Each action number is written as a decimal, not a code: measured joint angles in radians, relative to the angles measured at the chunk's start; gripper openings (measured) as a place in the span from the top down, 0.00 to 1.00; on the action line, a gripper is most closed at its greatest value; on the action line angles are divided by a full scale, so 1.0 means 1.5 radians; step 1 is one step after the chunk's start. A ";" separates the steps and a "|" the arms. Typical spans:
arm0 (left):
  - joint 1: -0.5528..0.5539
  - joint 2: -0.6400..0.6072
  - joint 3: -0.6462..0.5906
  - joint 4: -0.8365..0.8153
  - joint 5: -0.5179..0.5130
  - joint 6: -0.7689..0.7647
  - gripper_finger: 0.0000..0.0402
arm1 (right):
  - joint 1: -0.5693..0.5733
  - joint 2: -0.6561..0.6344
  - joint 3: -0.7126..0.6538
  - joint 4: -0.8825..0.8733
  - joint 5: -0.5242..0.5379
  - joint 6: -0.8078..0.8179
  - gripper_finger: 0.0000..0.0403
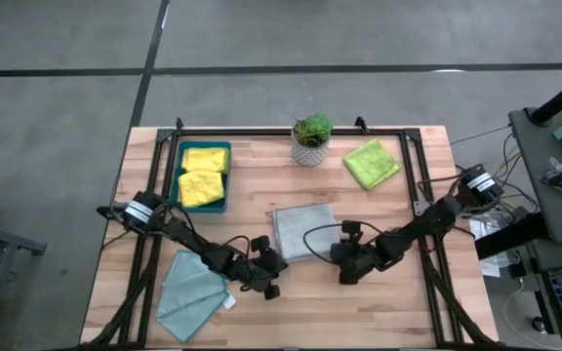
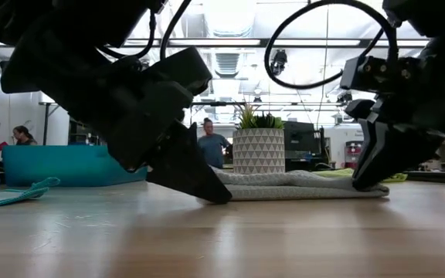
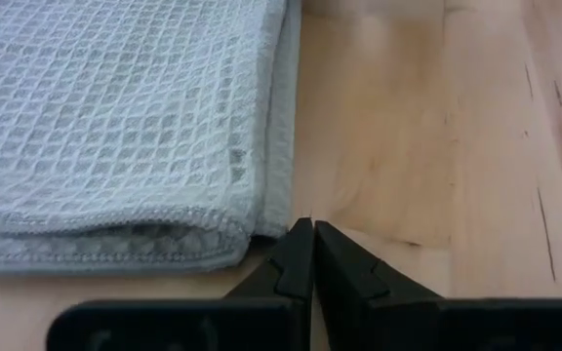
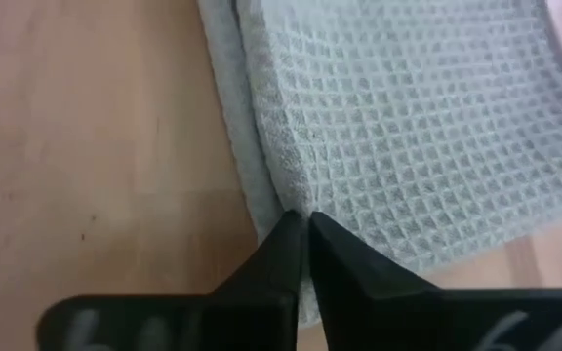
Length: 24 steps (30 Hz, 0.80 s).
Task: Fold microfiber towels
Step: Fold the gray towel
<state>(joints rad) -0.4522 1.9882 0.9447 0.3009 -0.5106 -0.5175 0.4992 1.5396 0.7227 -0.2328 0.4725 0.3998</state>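
Grey towel point(image 1: 303, 230) lies folded at mid-bench, between the two grippers. Left gripper point(image 1: 267, 274) sits at the towel's seven o'clock corner, fingers point(image 3: 296, 263) pressed together and empty, tips on bare wood just beside the hem. Right gripper point(image 1: 347, 263) sits at the five o'clock corner; its fingers point(image 4: 296, 249) are closed on the towel's edge. The right arm alone has cloth, so it likely just tugs that corner slightly outward, then lets go.

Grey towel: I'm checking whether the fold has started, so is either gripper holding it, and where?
The right gripper is shut on the grey towel at its near corner edge. The left gripper is shut beside the opposite corner, holding nothing.
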 joint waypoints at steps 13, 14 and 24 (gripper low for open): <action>0.001 -0.002 -0.001 -0.032 0.003 -0.002 1.00 | 0.000 -0.053 0.006 -0.072 -0.007 0.000 0.98; 0.001 -0.002 -0.001 -0.032 0.004 -0.002 1.00 | 0.000 -0.053 0.006 -0.082 -0.007 0.000 0.98; 0.001 -0.007 -0.002 -0.032 0.015 0.001 1.00 | 0.000 -0.052 0.006 -0.057 -0.041 0.004 0.98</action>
<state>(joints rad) -0.4507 1.9782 0.9424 0.2525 -0.4887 -0.5157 0.4995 1.4616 0.7315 -0.3187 0.4110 0.4058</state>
